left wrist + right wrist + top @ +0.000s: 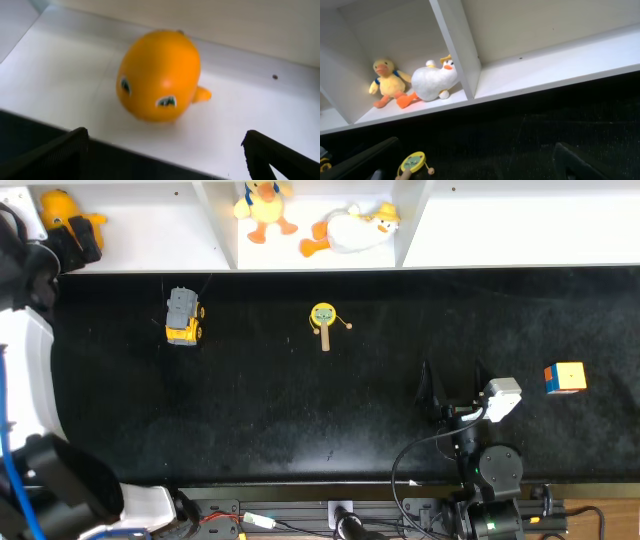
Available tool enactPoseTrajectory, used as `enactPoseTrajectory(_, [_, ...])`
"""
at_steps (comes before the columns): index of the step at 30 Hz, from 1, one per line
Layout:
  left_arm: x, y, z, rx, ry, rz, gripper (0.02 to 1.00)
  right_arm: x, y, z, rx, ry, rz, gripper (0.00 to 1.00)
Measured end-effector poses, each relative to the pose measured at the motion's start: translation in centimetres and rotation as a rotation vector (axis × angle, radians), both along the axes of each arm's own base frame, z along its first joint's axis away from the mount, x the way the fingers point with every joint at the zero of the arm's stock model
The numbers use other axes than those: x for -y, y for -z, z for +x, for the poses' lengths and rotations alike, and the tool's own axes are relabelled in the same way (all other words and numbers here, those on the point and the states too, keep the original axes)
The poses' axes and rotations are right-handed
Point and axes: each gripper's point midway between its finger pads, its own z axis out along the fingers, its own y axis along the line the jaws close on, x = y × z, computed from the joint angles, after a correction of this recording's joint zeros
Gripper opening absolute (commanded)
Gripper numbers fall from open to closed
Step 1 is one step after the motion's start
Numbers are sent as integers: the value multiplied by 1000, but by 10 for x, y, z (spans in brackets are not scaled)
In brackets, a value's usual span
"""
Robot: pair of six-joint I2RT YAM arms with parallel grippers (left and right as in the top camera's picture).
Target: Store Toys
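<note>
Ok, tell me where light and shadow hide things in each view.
Top view: the white shelf is bright, while the black mat swallows the right gripper. Left wrist view: the orange toy throws a soft shadow on the shelf floor. Right wrist view: the yellow duck and white duck are evenly lit; the mat is dim.

Orange toy (159, 75) shelved; truck (184, 316), rattle (324, 320), cube (565, 378) on table (300, 410).

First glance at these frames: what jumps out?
A round orange toy sits in the left shelf compartment, just ahead of the open left tool. A yellow plush duck and a white plush duck share the middle compartment; a toy truck, a rattle and a colour cube lie on the black mat.
</note>
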Motion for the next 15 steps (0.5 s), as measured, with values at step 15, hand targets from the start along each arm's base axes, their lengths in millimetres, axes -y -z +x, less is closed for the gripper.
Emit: enactPoseTrajectory(15, [86, -17, -78, -196, 99, -16, 998, 0, 0, 0, 0, 0, 0, 996])
